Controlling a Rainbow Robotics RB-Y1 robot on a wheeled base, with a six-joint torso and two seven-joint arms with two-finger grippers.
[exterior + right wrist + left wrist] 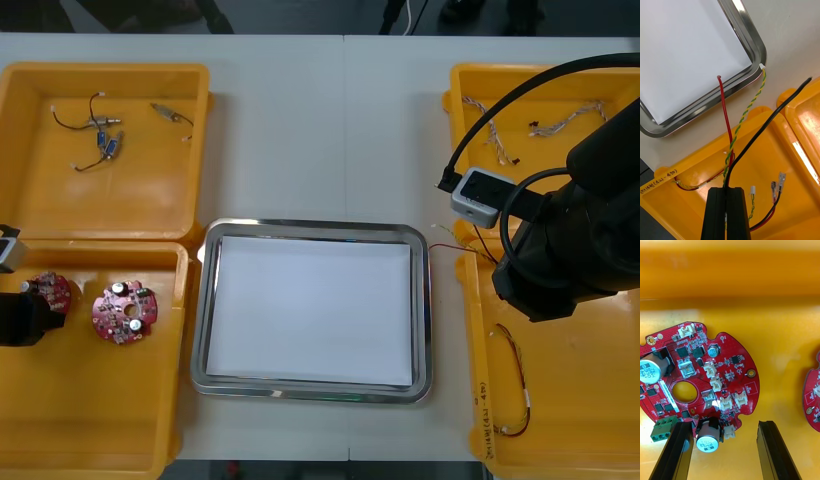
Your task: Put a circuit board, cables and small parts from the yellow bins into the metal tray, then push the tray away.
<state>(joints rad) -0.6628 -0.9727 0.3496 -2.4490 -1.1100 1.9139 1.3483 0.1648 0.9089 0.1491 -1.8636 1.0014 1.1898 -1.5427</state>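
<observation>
My right gripper (726,189) is shut on a bundle of cables above the near right yellow bin (763,176). A black cable (767,120), a red wire (725,112) and a twisted yellow strand (748,105) rise from its fingers, their ends reaching toward the corner of the metal tray (752,41). My left gripper (725,423) stands open low over the near left bin (90,420), with a round red circuit board (696,378) just ahead of its fingers. A second board (124,310) lies beside it. The tray (312,226) is white inside and holds nothing.
The far left bin (40,190) holds small metal parts on short black cables (100,140). Twisted cables (540,125) lie in the far right bin. A red and yellow cable (515,390) remains in the near right bin.
</observation>
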